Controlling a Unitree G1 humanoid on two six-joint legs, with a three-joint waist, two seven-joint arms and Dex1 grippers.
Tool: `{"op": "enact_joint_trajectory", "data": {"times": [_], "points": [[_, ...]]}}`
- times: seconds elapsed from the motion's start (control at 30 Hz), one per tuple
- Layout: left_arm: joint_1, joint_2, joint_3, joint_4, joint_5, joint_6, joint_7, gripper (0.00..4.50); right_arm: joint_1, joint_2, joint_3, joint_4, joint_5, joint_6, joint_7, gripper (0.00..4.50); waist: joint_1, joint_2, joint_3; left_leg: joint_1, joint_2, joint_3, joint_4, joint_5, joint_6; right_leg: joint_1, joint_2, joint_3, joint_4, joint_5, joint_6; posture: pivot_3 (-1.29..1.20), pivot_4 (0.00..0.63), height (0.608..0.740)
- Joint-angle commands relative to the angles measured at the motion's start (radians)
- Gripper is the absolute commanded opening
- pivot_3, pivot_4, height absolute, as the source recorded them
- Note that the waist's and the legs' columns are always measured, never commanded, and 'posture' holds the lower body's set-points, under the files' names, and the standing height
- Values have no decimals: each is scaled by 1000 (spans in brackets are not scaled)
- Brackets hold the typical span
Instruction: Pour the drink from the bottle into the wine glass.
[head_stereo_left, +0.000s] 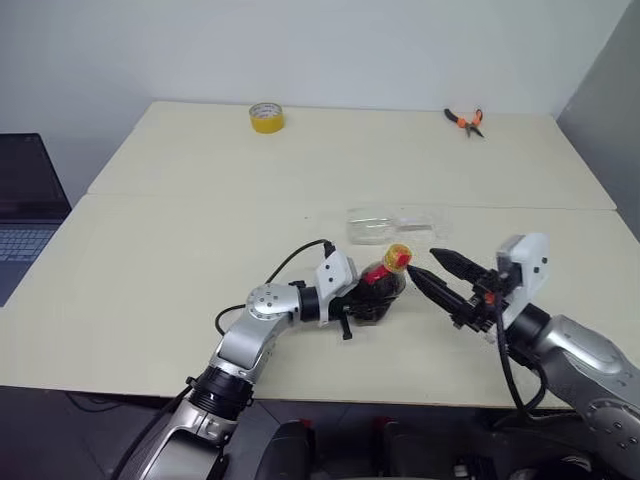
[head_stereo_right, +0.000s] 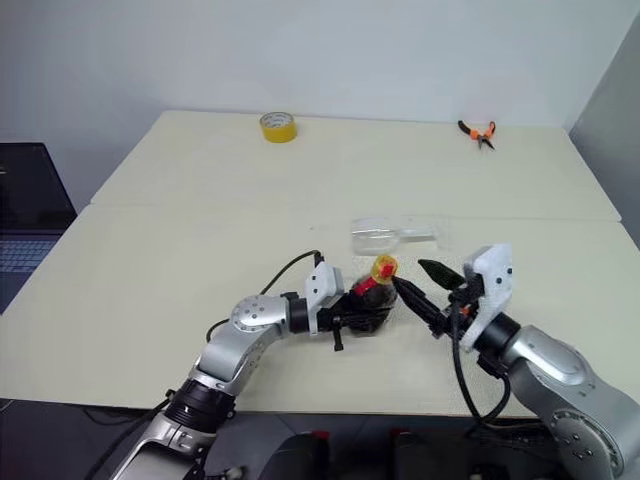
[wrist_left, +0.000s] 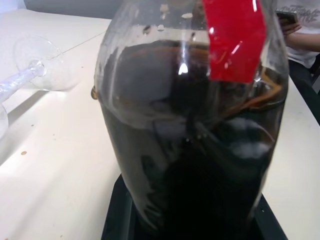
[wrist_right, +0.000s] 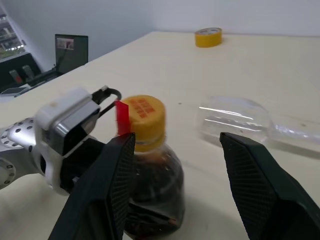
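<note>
While the left gripper (head_stereo_left: 362, 305) clamps the capped bottle (head_stereo_left: 381, 284) upright, the right gripper (head_stereo_left: 436, 272) hangs with fingers spread beside its cap (wrist_right: 144, 114), the wine glass (head_stereo_left: 385, 224) lying toppled behind.

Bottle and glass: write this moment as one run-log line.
left gripper: shut on bottle | cap: on | right gripper: open beside cap | wine glass: lying down

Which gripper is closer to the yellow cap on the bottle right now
Right. The right gripper stands open with the cap just ahead of its fingertips. The left gripper is shut on the bottle lower down, around its body.
</note>
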Motion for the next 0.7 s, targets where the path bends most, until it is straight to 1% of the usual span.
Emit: {"op": "enact_joint_trajectory", "data": {"times": [0.03,0.17,0.33,0.5,0.7], "points": [[-16,-7,5,-24,-8,-22,-5,683,31,-50,-61,-63,73,-10,46,2875,0,0,0,0,0,0,0,0,0,0,0,0,0,0,0,0,150,740],[-20,-7,3,-18,-8,-24,-8,683,-5,-78,-36,-90,128,-10,23,2875,-3,0,0,1,1,0,0,0,0,0,1,0,0,0,0,0,150,740],[-22,-9,2,-17,-8,-25,-8,683,-82,-57,25,-75,119,-6,-45,2875,-3,0,0,1,1,0,0,0,0,0,2,1,0,0,0,0,150,740],[-25,-9,1,-15,-6,-26,-5,683,-177,2,148,-22,18,4,-114,2875,-3,0,0,1,1,0,0,0,0,0,1,1,0,0,0,0,150,740],[-24,-10,1,-13,-5,-27,-3,682,-193,22,192,1,-31,-6,-104,2875,-1,0,0,0,1,0,0,0,0,0,1,1,0,0,0,0,150,740]]}}
